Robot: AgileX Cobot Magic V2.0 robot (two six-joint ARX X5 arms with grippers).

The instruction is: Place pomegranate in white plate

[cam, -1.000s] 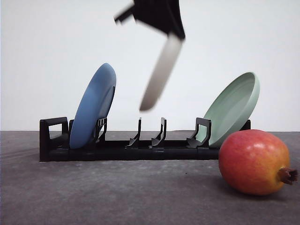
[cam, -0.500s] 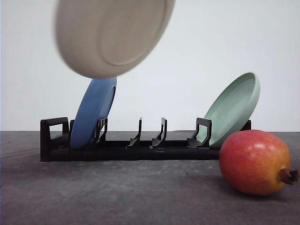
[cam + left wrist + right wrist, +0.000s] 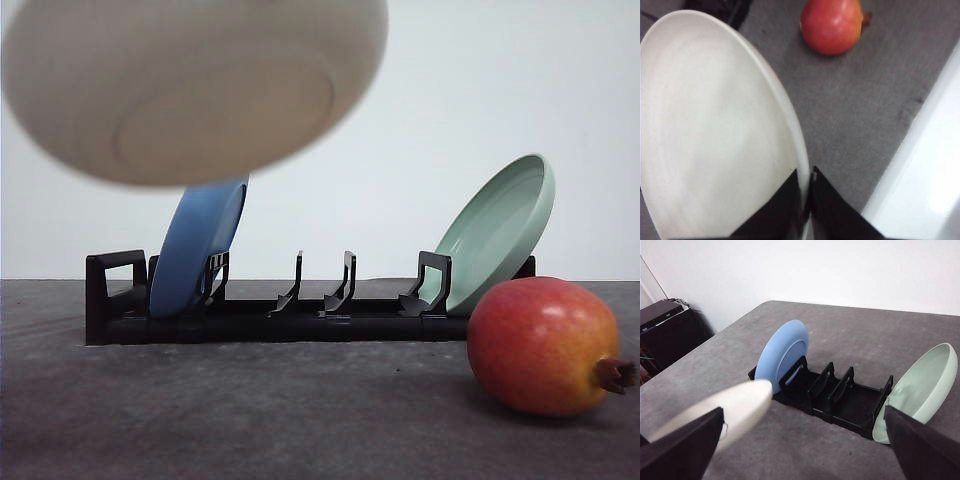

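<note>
My left gripper (image 3: 806, 210) is clamped on the white plate's (image 3: 190, 85) rim, holding it in the air above the rack (image 3: 300, 305). The pomegranate (image 3: 545, 345) lies on the table (image 3: 250, 410). My right gripper (image 3: 800, 450) stands wide apart.

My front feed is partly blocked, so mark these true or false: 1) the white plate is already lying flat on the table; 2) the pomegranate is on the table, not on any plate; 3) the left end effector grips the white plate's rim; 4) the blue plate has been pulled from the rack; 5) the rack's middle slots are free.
1) False. The white plate is in the air, above the black rack.
2) True. The pomegranate sits on the grey table.
3) True. The left end effector is shut on its rim.
4) False. The blue plate stands in the rack.
5) True. The green plate leans at the other end.
</note>
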